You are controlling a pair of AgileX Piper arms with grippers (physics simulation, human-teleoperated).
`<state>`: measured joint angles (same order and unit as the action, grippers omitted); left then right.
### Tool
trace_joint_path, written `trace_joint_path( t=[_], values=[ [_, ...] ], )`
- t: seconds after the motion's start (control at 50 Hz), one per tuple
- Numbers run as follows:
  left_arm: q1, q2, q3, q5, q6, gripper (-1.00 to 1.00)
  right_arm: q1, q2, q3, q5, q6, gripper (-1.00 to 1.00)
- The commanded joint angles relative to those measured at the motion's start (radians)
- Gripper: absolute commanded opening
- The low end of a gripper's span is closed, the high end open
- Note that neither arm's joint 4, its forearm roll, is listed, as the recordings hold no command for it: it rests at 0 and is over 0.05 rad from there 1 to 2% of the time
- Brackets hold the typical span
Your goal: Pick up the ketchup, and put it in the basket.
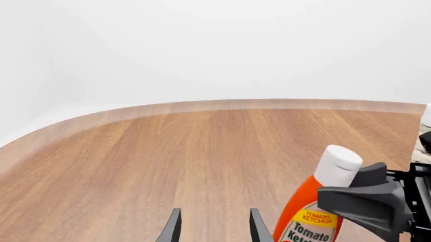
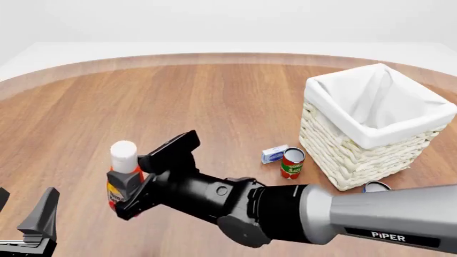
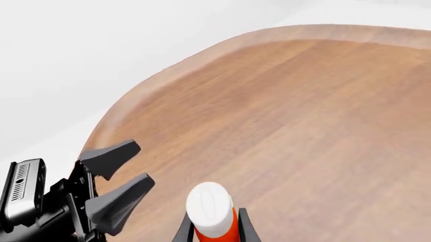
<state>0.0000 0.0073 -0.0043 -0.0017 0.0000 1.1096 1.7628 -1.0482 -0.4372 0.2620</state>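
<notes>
1. Ketchup (image 2: pixel 123 172) stands upright on the wooden table (image 2: pixel 214 101), toward its near left, with the right gripper (image 2: pixel 128 187) reaching across from the right and pinching the bottle's red-orange body just below the white cap.
2. Lettering reads clearly only in the left wrist view: "TOMATO KETCHUP" in red on a yellow band, and "Tomato Ket…" in dark type on white beneath, the rest cut off by the frame.
3. "PIPER" shows in white on the right arm's grey casing in the front view.
4. Right wrist view looks down on the cap, with a dark finger (image 3: pixel 244 228) pressed against each side of the bottle.
5. Left gripper (image 2: pixel 21 222) sits at the near left corner, apart from the bottle, its jaws spread and holding nothing; the right wrist view shows both its fingers parted.
6. Basket (image 2: pixel 371 139), cream wicker with white cloth lining, appears in the front view, at the far right, well apart from the bottle.
7. Red-and-green can (image 2: pixel 292 163) stands just beside the basket's near-left wall, its label too small to read, with a small blue-and-white box (image 2: pixel 274 154) lying next to it.
</notes>
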Motion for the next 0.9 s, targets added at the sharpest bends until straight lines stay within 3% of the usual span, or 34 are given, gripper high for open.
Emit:
trace_joint_path(
  t=[0.02,0.38,0.9],
  values=[
    [0.0,0.0,0.0,0.0,0.0,1.0,-0.046,-0.034,-0.007,0.002,0.014,-1.0],
    [0.0,0.0,0.0,0.0,0.0,1.0,-0.127,-0.065,-0.01,0.01,-0.001,-1.0],
    [0.0,0.0,0.0,0.0,0.0,1.0,-0.296,-0.116,-0.01,-0.01,0.035,-1.0]
  ],
)
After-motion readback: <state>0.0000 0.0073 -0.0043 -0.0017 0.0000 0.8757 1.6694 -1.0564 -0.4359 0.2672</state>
